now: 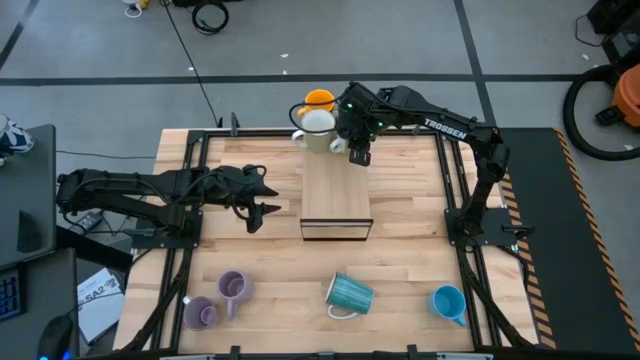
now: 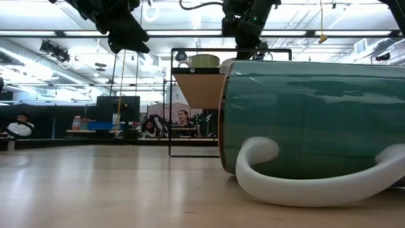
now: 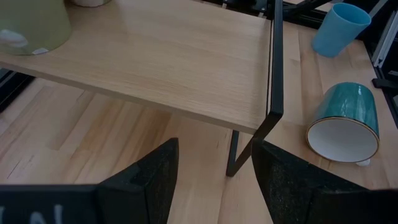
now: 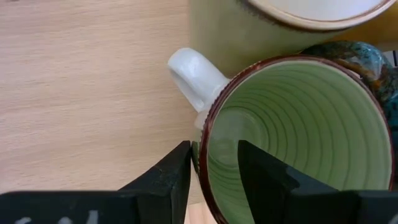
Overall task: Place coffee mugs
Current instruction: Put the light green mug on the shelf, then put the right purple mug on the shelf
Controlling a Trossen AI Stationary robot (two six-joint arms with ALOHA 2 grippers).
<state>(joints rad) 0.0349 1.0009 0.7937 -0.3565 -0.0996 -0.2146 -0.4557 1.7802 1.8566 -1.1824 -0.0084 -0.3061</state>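
Note:
A green mug (image 4: pixel 292 137) with a dark red rim and white handle (image 4: pixel 196 78) stands upright on the far end of the wooden shelf (image 1: pixel 335 195). It is beside a pale yellow-green mug (image 1: pixel 318 128), an orange mug (image 1: pixel 319 100) and a dark teal mug (image 4: pixel 373 68). My right gripper (image 4: pixel 214 174) points down over the green mug. It is open, with one finger outside the wall and one inside, next to the handle. My left gripper (image 1: pixel 262 210) hangs open left of the shelf, with nothing between its fingers. My right gripper straddles the green mug's rim (image 4: pixel 204 155) from above, just beside the handle. Bare inner wall shows between the rim and the inside finger (image 4: pixel 264 180). Whether the outside finger (image 4: pixel 168 180) touches the wall I cannot tell. The mug stands upright on the shelf.
On the near part of the table are two lilac mugs (image 1: pixel 232 285) (image 1: pixel 200 313), a ribbed teal mug (image 1: pixel 349 294) lying on its side and a bright blue mug (image 1: pixel 449 303). The shelf's black frame leg (image 3: pixel 273 74) stands ahead of my left gripper.

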